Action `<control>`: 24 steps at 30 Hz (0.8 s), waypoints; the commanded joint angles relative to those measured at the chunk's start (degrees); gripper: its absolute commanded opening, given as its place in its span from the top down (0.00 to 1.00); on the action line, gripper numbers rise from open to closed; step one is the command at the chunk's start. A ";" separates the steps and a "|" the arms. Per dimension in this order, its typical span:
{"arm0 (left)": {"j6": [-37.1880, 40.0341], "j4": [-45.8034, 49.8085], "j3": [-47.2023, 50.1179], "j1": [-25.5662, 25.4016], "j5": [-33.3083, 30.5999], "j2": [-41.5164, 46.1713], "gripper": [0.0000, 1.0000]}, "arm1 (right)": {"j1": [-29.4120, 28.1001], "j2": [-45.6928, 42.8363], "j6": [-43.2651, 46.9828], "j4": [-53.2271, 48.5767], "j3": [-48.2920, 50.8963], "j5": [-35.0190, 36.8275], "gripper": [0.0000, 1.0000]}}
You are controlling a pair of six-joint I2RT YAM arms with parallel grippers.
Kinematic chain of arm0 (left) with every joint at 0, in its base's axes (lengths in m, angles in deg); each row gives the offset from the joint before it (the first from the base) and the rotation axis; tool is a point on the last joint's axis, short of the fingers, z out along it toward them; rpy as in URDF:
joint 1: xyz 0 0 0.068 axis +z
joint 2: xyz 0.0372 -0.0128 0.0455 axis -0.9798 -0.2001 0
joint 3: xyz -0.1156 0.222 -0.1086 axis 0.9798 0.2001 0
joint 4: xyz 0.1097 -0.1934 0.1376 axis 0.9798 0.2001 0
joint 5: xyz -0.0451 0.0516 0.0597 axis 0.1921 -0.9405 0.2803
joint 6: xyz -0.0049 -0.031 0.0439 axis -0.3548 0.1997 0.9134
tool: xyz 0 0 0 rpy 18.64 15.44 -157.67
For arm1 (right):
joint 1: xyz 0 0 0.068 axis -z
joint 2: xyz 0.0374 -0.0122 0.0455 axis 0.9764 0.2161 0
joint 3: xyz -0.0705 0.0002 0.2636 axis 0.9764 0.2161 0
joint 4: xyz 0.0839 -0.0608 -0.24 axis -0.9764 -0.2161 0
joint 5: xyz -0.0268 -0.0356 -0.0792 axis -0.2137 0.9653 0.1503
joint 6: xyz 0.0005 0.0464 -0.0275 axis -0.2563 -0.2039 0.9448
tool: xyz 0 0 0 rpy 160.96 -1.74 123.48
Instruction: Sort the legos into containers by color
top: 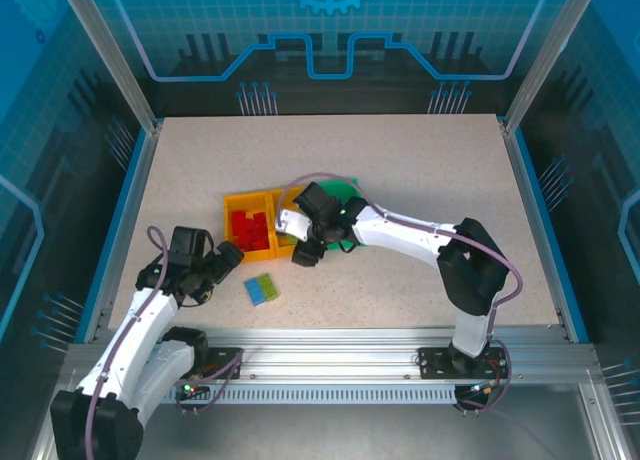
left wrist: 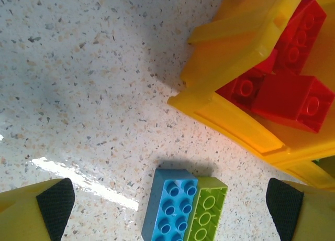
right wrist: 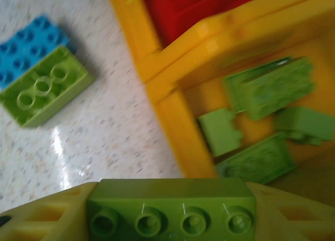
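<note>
Right gripper (right wrist: 170,222): you have it clamped on a light green lego (right wrist: 170,207). Just ahead, an orange-yellow bin (right wrist: 175,115) holds the loose green legos (right wrist: 267,86) (overhead, the arm covers them).

Left gripper (left wrist: 170,204): jaws spread wide, with a blue lego (left wrist: 168,217) and a green lego (left wrist: 207,215) touching between the pads. Ahead-right are the red legos (left wrist: 293,94).

The left pincer (left wrist: 170,206) gapes wide over the speckled bench (left wrist: 78,68). Between its fingertips a blue plastic brick (left wrist: 168,199) and a light green plastic brick (left wrist: 208,212) lie touching. Ahead and rightward, an orange-yellow plastic bin (left wrist: 230,120) holds red plastic bricks (left wrist: 290,94).
</note>
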 commanded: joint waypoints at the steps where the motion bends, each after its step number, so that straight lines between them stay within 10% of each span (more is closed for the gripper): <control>1: -2.54 2.74 1.34 -1.72 -0.37 1.05 0.01 | 2.30 3.64 -4.35 -3.06 -7.33 1.32 0.37; 14: -6.28 1.57 2.57 -6.51 -2.49 0.96 0.01 | 4.73 20.97 -5.50 -12.71 -26.43 8.20 0.25; 24: -6.36 1.04 2.42 -6.51 -3.11 -0.28 0.01 | 3.30 11.45 -4.84 -6.79 -18.08 4.80 0.07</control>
